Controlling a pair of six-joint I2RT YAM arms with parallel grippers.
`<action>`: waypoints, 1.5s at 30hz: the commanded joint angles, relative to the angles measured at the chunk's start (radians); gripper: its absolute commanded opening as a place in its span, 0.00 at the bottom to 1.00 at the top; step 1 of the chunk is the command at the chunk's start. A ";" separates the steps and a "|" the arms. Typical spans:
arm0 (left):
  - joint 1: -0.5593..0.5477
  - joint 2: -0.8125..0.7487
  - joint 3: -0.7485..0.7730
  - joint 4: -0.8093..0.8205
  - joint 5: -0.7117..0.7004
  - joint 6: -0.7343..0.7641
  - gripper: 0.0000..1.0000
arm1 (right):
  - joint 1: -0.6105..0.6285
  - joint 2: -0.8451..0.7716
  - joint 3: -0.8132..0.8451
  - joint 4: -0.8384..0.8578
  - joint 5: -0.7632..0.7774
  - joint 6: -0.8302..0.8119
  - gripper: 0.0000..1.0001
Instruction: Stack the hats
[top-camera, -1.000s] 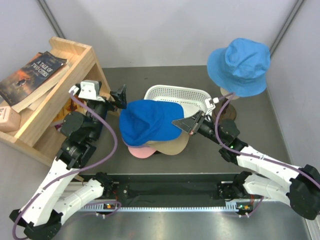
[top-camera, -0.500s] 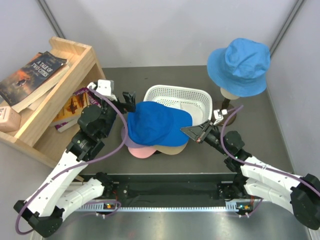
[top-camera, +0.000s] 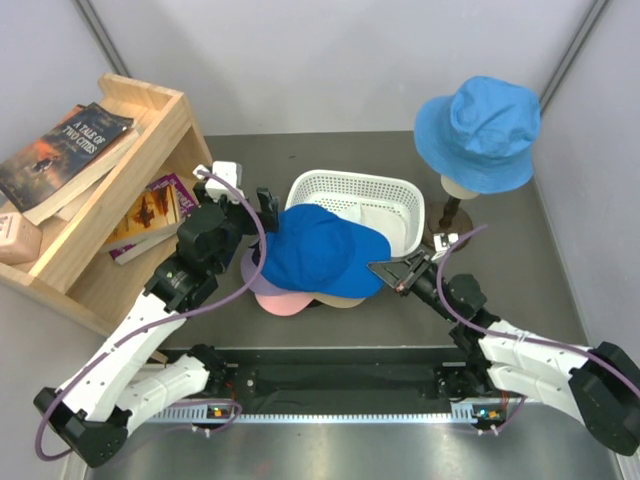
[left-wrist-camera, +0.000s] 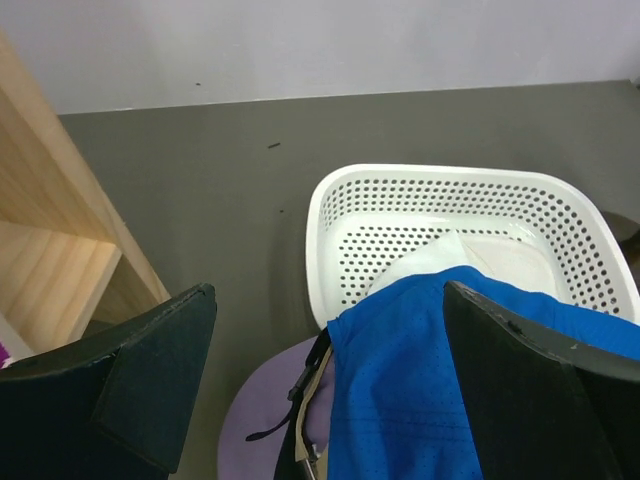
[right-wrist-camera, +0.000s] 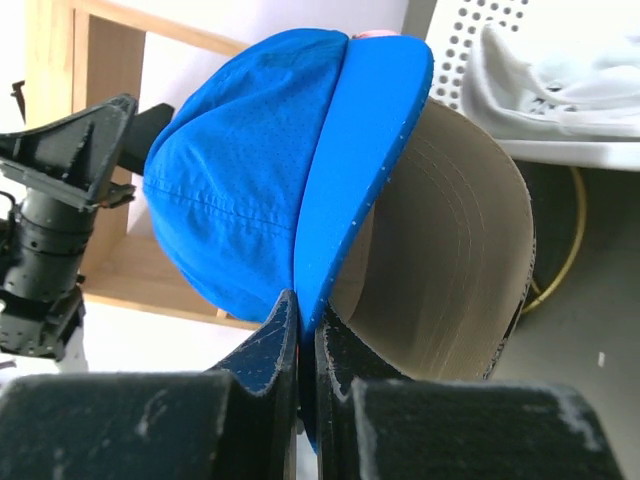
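Hats (top-camera: 315, 265) piled on grey table (top-camera: 500, 200), walls pale.

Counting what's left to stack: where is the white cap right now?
The white cap lies inside the white basket at table centre, behind the stack, partly hidden by the royal blue cap.

Cap stack (top-camera: 312, 270) sits mid-table, overlapping near edge of basket (top-camera: 392, 192); shelf (top-camera: 110, 190) at left, mannequin stand (top-camera: 452, 212) far right.
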 joint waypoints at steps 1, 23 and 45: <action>0.000 0.035 0.078 -0.008 0.061 0.008 0.99 | -0.007 -0.018 -0.047 -0.181 0.145 -0.046 0.00; 0.001 0.104 -0.018 0.062 0.090 0.048 0.99 | 0.010 -0.412 0.112 -0.730 0.425 -0.370 0.90; 0.001 0.042 -0.050 0.058 0.012 0.087 0.99 | 0.038 0.413 0.964 -0.873 0.548 -0.804 1.00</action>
